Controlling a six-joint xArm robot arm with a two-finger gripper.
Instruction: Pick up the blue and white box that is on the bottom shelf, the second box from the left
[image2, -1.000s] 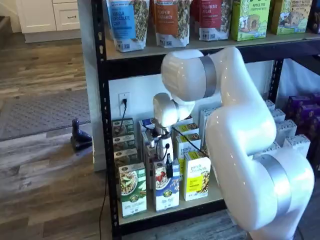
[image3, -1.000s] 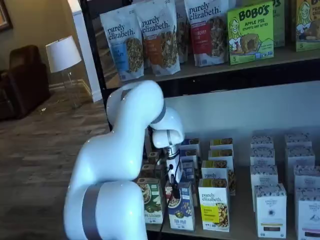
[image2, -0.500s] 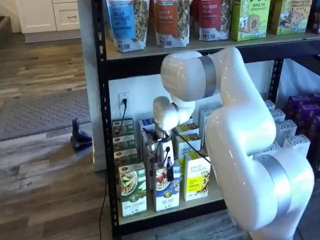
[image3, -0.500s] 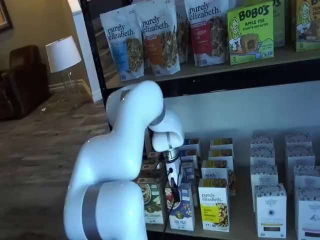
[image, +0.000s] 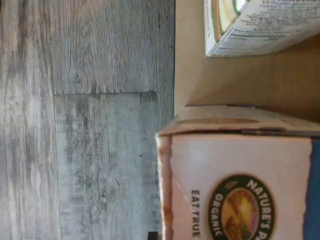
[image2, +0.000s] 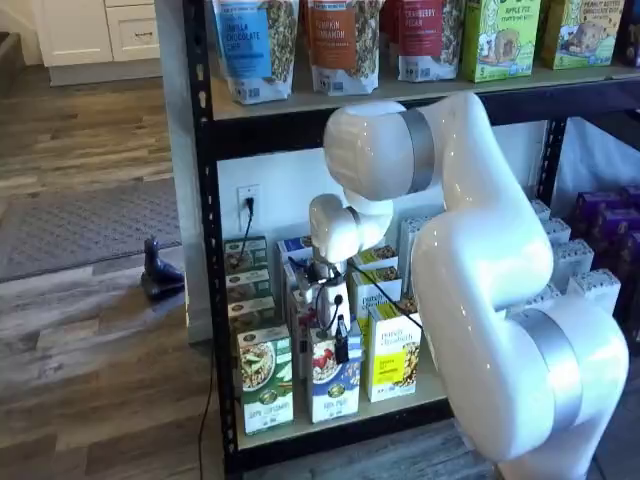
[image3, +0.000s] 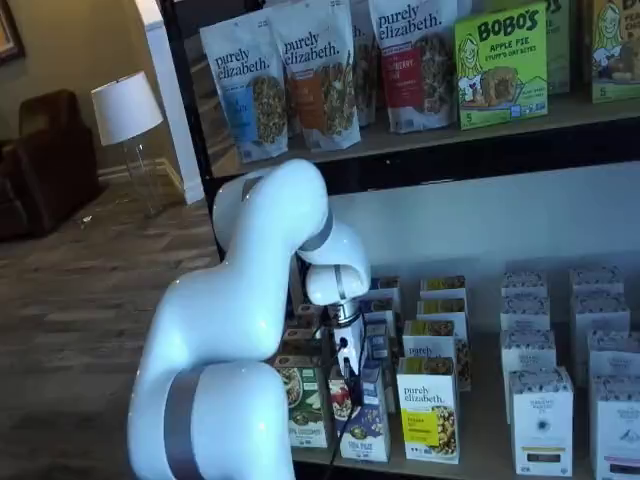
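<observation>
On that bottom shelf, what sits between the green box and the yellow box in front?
The blue and white box, with the gripper at its top, in both shelf views.

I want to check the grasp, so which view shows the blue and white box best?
A shelf view shows the blue and white box best: its whole front with the berry bowl shows, black fingers at its top. The other shelf view shows it partly behind the arm. The wrist view shows only a close-up part.

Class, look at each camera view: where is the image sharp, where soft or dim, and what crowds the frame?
Wrist view: turned sideways, the blue and white box fills the lower right, print slightly soft, floor planks crisp. Shelf views: even indoor light, mild blur; the white arm blocks much of the bottom shelf, and the pincer is small and dark against the box.
</observation>
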